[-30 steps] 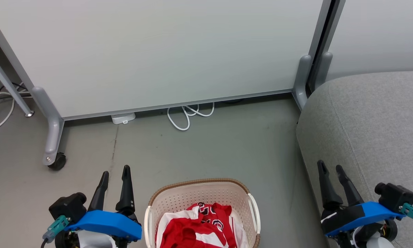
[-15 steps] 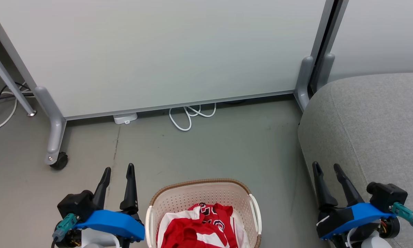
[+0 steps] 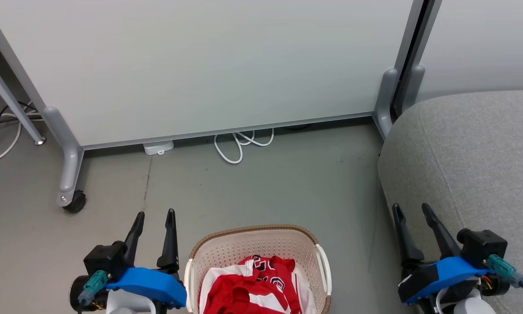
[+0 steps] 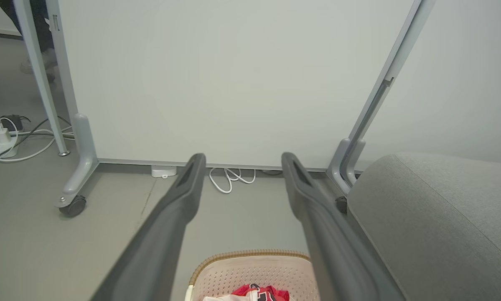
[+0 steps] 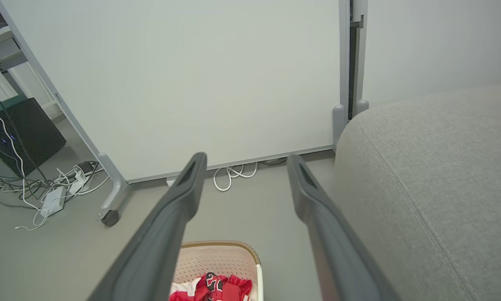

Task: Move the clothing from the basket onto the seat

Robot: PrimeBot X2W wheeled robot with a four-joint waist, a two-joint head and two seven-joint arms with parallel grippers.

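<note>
The cream basket [image 3: 226, 248] with a brown rim sits on the floor at the bottom centre, and its far rim also shows as the basket [image 4: 250, 256] and the basket [image 5: 217, 244]. Red clothing [image 3: 252, 290] with white trim and black-and-white numbers lies bunched inside; more of the clothing [image 4: 256, 292] and clothing [image 5: 210, 288] peeks into the wrist views. The light-grey seat [image 3: 475, 157] fills the right side, also seen as the seat [image 4: 434, 217] and seat [image 5: 438, 179]. My left gripper [image 3: 155, 216] stands open just left of the basket. My right gripper [image 3: 411, 208] stands open over the seat's left edge. Both hold nothing.
A white partition panel [image 3: 209, 65] on castor feet [image 3: 74, 201] stands across the back. A looped white cable [image 3: 239, 146] and a small white block [image 3: 158, 148] lie at its foot. More cables [image 5: 45, 188] trail at the far left. Grey floor [image 3: 265, 192] lies between panel and basket.
Both grippers have drifted inward towards the basket and stayed open. The head view has shifted slightly. The clothing has not moved.
</note>
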